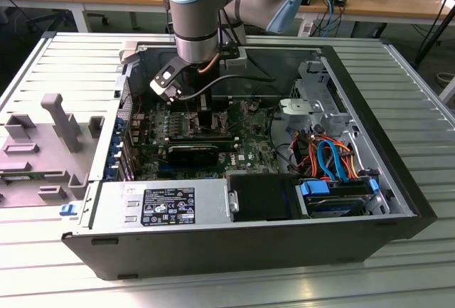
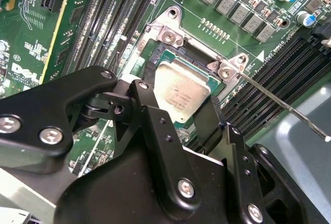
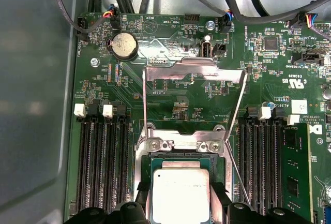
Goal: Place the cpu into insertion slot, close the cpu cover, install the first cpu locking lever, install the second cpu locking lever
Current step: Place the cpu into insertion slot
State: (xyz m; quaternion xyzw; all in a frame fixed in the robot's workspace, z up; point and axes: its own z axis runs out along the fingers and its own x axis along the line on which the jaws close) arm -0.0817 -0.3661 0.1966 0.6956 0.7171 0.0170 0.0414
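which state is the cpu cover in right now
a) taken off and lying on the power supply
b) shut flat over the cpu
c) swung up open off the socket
c: in the first wrist view the cpu cover stands swung up off the insertion slot, and the cpu shows bare at the slot with the gripper closed on its sides.

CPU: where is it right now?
In both wrist views, the CPU is at the slot, held by the gripper, with memory slots on either side.
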